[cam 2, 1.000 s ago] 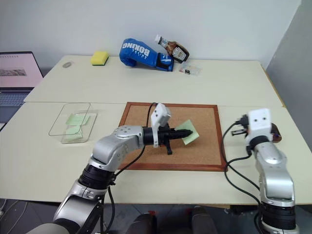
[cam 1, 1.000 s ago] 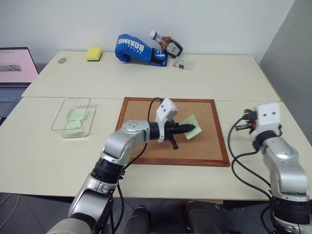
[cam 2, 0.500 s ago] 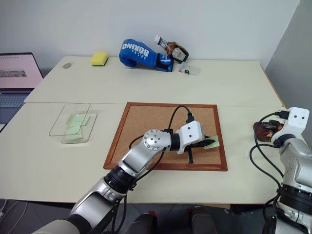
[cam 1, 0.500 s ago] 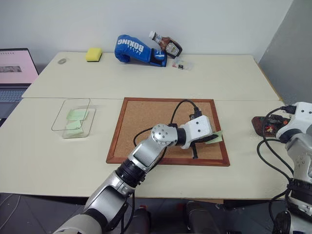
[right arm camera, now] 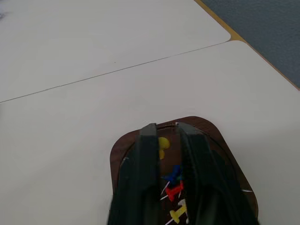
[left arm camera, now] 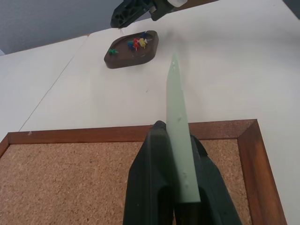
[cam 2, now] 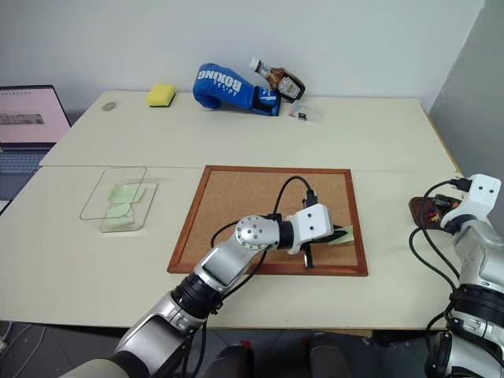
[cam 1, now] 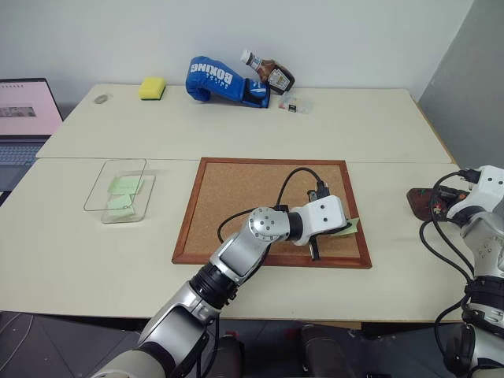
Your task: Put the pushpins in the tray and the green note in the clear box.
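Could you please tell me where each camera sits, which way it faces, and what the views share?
Head views: look forward and down over the corkboard; both arms show.
Left wrist view: looks along the left gripper, shut on the green note, toward the tray.
Right wrist view: looks down the right gripper into the tray.
All views share the tray.

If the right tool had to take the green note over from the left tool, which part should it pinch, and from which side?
Probably the free strip of the green note jutting past the left tool. The sheet stands on edge, clamped flat between its fingers, so the right tool would best come from the tray side, one finger on each flat face.
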Robot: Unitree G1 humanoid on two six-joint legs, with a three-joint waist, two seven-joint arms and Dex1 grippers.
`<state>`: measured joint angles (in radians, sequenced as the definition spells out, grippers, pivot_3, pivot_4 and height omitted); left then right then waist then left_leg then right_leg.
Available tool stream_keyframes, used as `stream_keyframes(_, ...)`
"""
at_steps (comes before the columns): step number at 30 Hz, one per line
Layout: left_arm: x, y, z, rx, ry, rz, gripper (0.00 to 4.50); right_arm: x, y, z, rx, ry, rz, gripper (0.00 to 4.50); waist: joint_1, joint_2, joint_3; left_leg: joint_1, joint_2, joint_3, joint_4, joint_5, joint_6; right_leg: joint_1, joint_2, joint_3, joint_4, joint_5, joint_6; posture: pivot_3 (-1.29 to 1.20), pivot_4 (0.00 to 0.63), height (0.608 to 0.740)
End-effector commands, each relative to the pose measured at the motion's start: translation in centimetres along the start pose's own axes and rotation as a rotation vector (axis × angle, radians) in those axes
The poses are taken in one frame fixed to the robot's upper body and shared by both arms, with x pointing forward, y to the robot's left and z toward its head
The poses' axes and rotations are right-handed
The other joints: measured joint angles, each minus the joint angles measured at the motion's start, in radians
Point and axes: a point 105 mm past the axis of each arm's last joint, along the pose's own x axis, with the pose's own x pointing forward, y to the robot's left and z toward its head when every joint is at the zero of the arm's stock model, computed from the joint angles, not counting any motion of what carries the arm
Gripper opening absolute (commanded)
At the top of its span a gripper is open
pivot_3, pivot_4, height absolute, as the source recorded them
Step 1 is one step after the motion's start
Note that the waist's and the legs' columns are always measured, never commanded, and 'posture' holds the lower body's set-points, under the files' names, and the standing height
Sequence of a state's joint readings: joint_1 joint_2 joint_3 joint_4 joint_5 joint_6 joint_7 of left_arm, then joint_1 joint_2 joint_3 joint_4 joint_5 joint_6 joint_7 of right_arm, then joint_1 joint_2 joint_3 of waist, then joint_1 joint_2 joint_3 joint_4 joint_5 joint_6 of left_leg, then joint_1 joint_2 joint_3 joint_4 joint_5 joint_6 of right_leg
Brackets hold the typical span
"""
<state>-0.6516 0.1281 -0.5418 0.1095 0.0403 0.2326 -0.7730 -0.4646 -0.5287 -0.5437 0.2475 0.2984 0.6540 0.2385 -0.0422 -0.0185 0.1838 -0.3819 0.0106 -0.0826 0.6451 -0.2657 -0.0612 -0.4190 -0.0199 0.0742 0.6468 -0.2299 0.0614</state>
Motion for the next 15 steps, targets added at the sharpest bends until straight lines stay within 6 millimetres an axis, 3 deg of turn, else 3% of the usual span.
stream_keyframes(1,-0.04,0.79,2.49,-0.038,-0.1,0.045,0.0,0.06,0.07,2.26,-0.014,-0.075,0.011,1.84,0.0,0.0,0.0,0.0,0.0,0.0,0.0,0.0,0.0,0.0,0.0,0.0,0.0,0.0,0.0,0.0,0.15,0.74)
stream_keyframes(12,-0.3,1.09,2.89,-0.069,-0.102,0.062,0.0,0.32,-0.3,2.12,-0.048,-0.077,-0.013,4.48,-0.001,0.0,0.0,0.0,0.0,0.0,0.0,0.0,0.0,0.0,0.0,0.0,0.0,0.0,0.0,0.0,0.15,0.74)
stream_keyframes(15,-0.35,1.01,2.83,-0.07,-0.101,0.06,0.0,0.23,-0.75,2.12,-0.104,-0.089,-0.046,4.48,-0.001,0.001,0.0,0.0,0.0,0.0,0.0,0.0,0.0,0.0,0.0,0.0,0.0,0.0,0.0,0.0,0.15,0.74)
